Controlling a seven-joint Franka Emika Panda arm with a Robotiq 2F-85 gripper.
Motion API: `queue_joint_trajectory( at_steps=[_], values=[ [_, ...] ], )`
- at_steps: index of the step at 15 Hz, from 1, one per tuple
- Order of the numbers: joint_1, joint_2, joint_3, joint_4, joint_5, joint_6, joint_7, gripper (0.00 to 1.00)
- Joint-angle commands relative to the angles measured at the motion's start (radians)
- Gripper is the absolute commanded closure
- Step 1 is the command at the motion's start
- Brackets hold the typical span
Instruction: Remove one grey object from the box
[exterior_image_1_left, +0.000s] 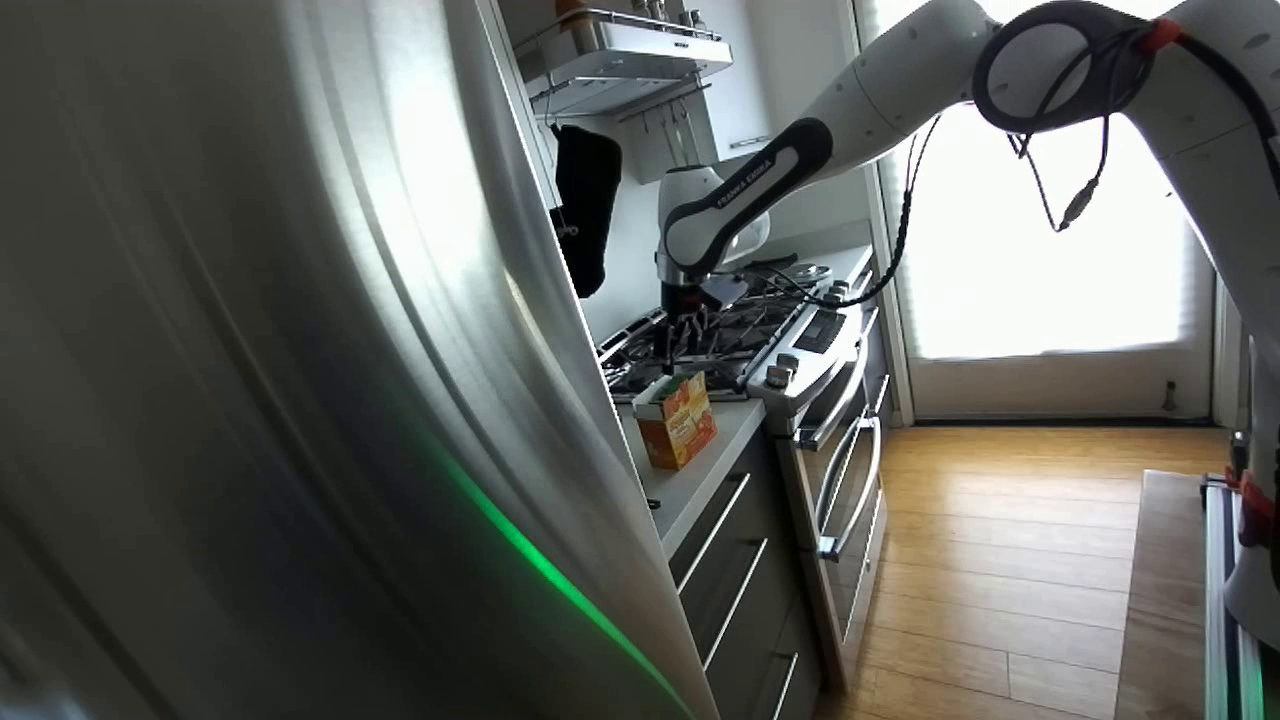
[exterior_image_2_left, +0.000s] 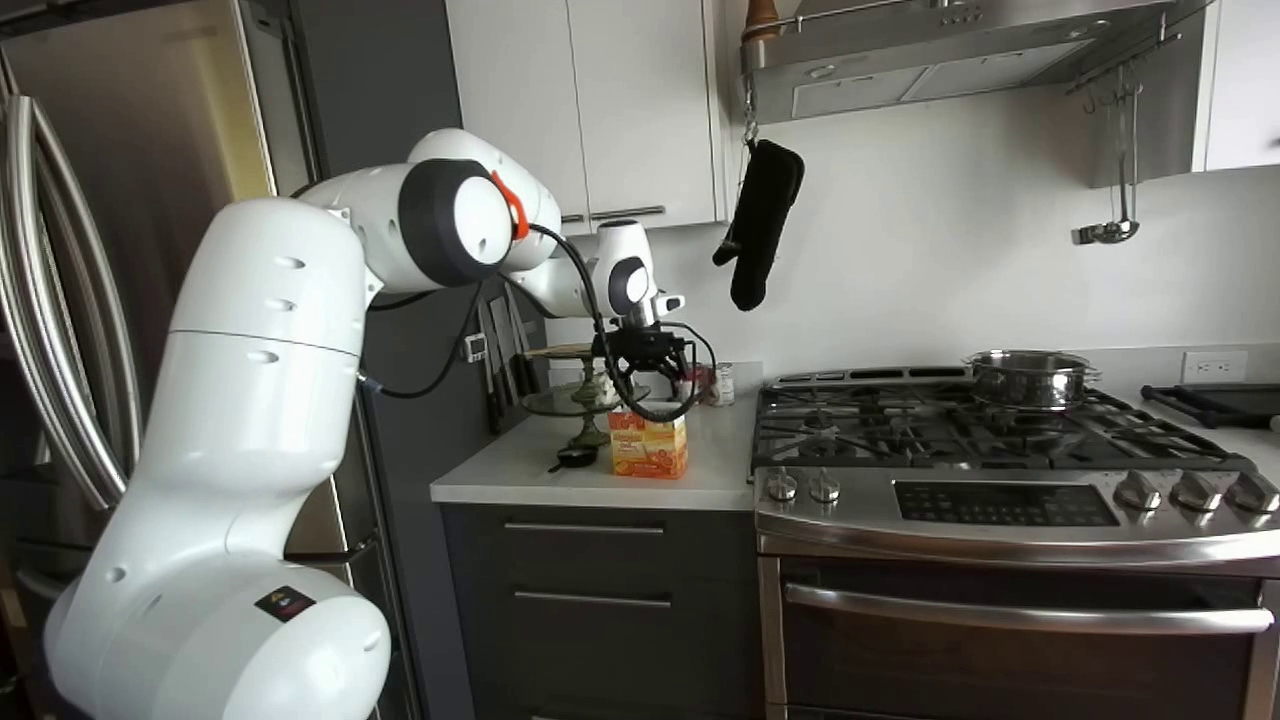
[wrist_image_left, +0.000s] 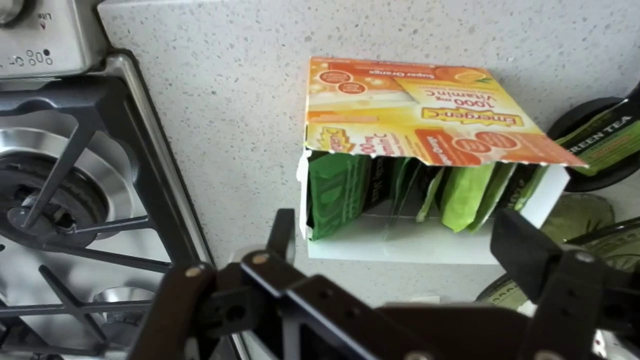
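- So the box (exterior_image_2_left: 650, 447) is standing upright on the countertop (wrist_image_left: 230, 125), orange Emergen-C print on the front, top open with a ragged torn edge.
- It's stuffed with packets (wrist_image_left: 465, 195): a dark green one at the end nearest the stove (exterior_image_2_left: 850, 535), a lime green one further along, plus some black-and-green ones wedged in with them. Which of those counts as grey, I honestly can't tell.
- The gripper (wrist_image_left: 400, 235) hangs above the box, fingers pointing down and spread wide apart, one toward each end of the opening. How close the tips are to the cardboard, can't say from here.
- White robot arm (exterior_image_2_left: 268, 290) extends over to the box in both exterior views.
- Stove itself is just beside the box. Shiny pot (exterior_image_2_left: 1030, 382) on top of it, well apart from the box.
- On the opposite side of the box from the stove, near it, there's a small black dish (wrist_image_left: 592, 184) with a GREEN TEA packet (wrist_image_left: 602, 135) lying in it.
- Green glass stand (exterior_image_2_left: 590, 434) is just behind the box on that same side, and a pale jar (exterior_image_2_left: 722, 385) sits behind the box too, but stoveward.
- Black oven mitt (exterior_image_2_left: 768, 215) dangles well above the box, off toward the stove side.
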Motion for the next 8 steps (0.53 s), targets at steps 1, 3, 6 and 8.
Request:
queue_joint_trajectory(
  at_steps=[1,3,6,8],
  values=[
    [0.006,0.051,-0.014,0.045,-0.031,0.004,0.033,0.0],
    [0.0,0.064,-0.009,0.057,-0.02,0.005,0.02,0.0],
    [-0.001,0.077,0.0,0.076,-0.011,0.001,0.008,0.0],
    [0.0,0.083,0.006,0.087,-0.008,-0.007,0.004,0.0]
  ],
)
